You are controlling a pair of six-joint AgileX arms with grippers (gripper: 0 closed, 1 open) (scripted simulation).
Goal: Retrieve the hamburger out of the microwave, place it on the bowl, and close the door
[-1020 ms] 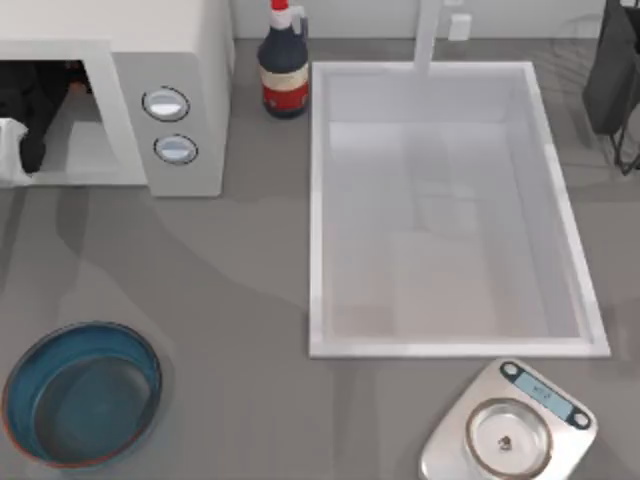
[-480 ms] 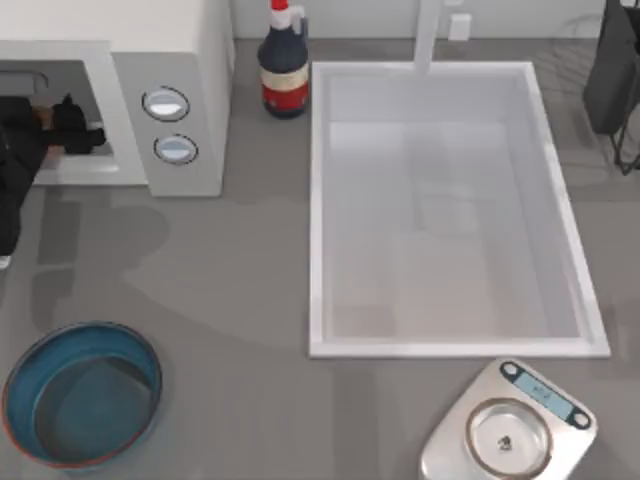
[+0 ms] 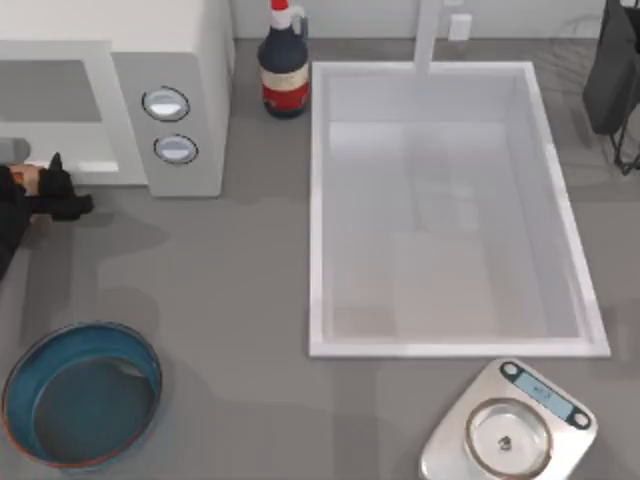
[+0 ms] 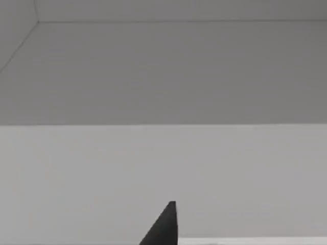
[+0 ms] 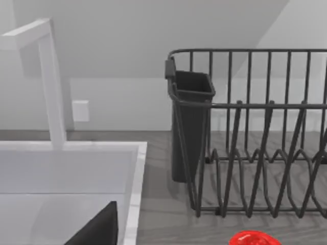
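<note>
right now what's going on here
The left gripper sits at the table's left edge, just in front of the microwave, holding the hamburger. The bowl waits nearer the front left corner with nothing in it. The right arm is parked at the far right by the dish rack.

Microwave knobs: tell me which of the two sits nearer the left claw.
The lower knob on the microwave panel is nearer the left claw at the table's left edge; the other knob sits behind it, toward the back wall.
</note>
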